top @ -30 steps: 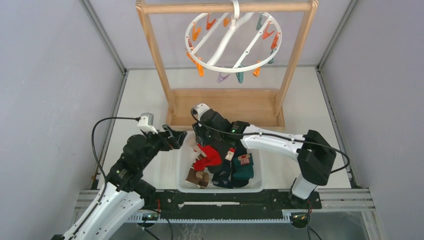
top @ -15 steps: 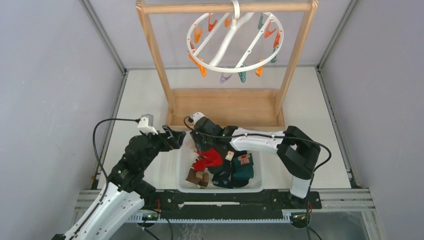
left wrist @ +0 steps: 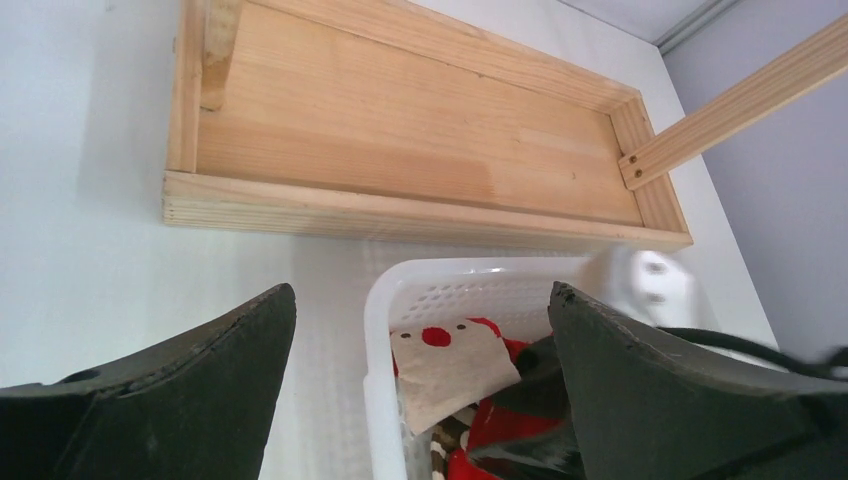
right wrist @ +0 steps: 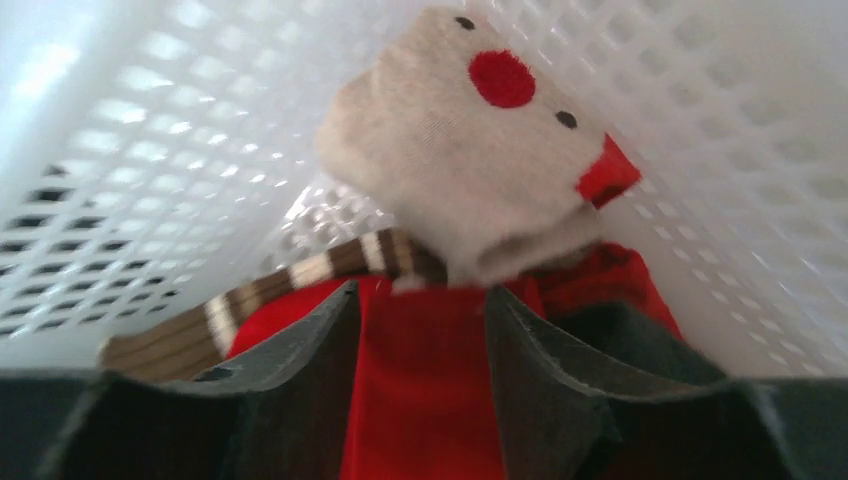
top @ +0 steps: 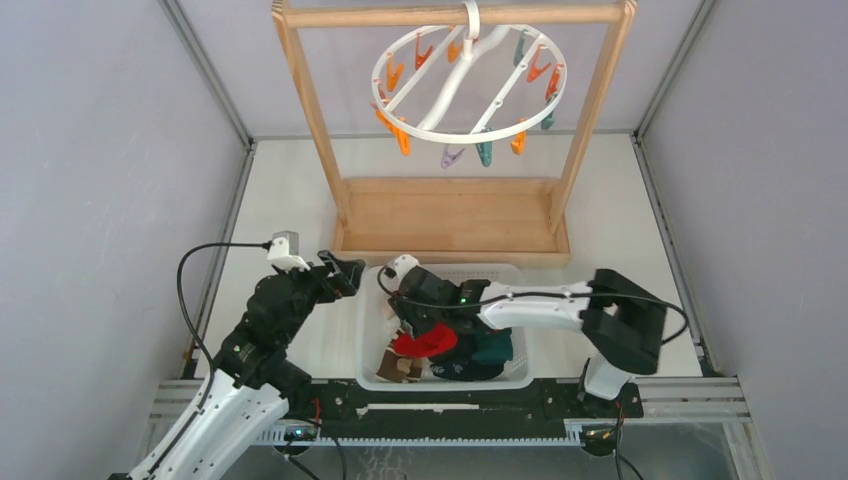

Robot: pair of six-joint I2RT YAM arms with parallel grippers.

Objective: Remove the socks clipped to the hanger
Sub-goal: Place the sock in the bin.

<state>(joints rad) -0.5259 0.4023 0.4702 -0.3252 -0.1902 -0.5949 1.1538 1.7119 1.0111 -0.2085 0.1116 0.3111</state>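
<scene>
Socks [top: 470,352] | right jaws retreated, straddling red one [right wrist: 425,395], grip unclear | left jaws agape, empty

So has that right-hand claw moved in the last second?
Yes. The right gripper has pulled back from the wooden rack base toward the near edge, into the white basket.

right gripper [top: 408,318] dropped — deeper into basket [top: 482,268]

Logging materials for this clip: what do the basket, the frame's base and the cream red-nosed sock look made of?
The basket: moulded white plastic, slightly glossy; its walls are a lattice of holes.
The frame's base: pale, seemingly bare wood, matt; grain and joined boards show.
The cream sock: soft knit fabric, fibre unclear; fine weave and limp folds show.
</scene>
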